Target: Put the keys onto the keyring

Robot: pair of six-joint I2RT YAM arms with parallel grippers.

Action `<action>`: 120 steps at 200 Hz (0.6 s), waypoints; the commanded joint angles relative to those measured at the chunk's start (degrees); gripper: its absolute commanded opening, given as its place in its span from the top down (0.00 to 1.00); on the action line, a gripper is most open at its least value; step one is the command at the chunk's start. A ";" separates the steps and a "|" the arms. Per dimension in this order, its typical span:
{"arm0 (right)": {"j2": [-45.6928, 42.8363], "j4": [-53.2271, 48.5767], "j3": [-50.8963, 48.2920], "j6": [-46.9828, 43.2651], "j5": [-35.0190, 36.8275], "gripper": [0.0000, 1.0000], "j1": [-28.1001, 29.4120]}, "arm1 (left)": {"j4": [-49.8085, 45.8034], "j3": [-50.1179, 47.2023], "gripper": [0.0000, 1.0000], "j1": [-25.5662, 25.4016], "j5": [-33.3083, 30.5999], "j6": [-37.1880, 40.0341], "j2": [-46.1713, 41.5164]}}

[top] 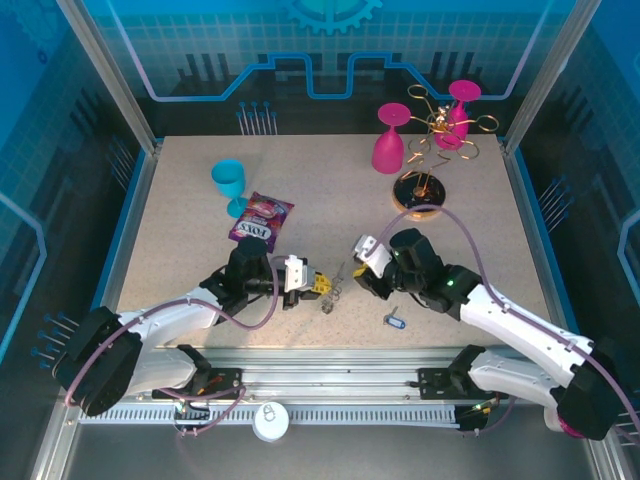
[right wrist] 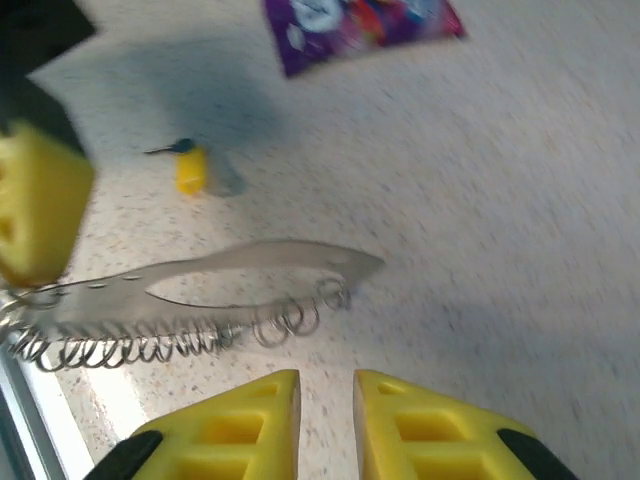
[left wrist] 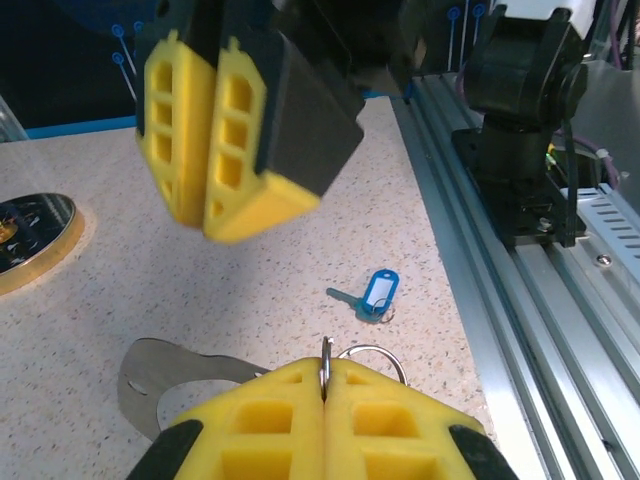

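The keyring [right wrist: 220,285] is a flat silvery metal loop fringed with many small wire rings, held well above the table near the front middle [top: 333,294]. My left gripper [left wrist: 326,385] is shut on one of those small rings [left wrist: 326,358], and the loop's flat plate [left wrist: 150,375] trails to its left. A blue-tagged key [left wrist: 372,295] lies loose on the table just beyond [top: 393,321]. A yellow-headed key [right wrist: 190,168] lies past the loop. My right gripper [right wrist: 325,400] hovers beside the ring fringe, jaws slightly apart, nothing between them; its fingers [left wrist: 230,130] hang above the table.
A purple candy bag [top: 260,217] and a teal cup [top: 229,182] sit at the left middle. Two pink glasses [top: 391,140] and a gold wire rack [top: 438,135] on a round base [top: 420,192] stand at the back right. A metal rail [left wrist: 520,330] runs along the near edge.
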 commanded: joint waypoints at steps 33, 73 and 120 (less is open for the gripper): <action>7.88 -30.72 4.99 39.87 5.61 0.72 -1.07 | 0.49 0.19 1.00 0.11 -2.58 -0.31 0.46; 11.04 -31.15 0.90 48.99 3.61 0.70 -1.09 | 1.60 -0.22 1.00 -0.01 -2.87 -0.76 0.67; 12.25 -22.87 -5.27 56.78 -1.67 0.69 -1.12 | 0.94 -0.13 1.00 -0.06 -2.49 -0.27 0.73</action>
